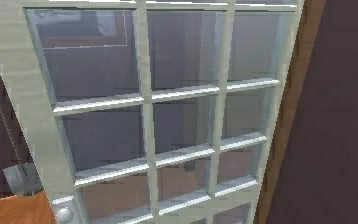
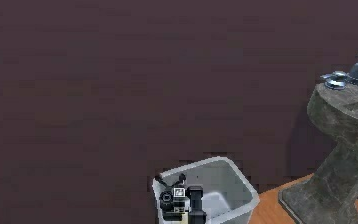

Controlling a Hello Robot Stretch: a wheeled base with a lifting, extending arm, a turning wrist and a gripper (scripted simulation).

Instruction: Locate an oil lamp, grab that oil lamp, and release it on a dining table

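Glazed door [image 1: 157, 110] stood v. close ahead; fwd drive would ram it; gripper [image 2: 169, 198] by grey bin [image 2: 235, 180] rim, can't tell if holding anything; turning might snag bin.

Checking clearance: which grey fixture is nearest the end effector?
The square bin: the end effector overlaps it in the arm side view, while the pedestal sink stands off at that view's right edge.

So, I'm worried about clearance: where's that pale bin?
The pale bin stands at the arm side view's bottom edge, just right of middle, before the dark wall, with the stone pedestal basin to its right.
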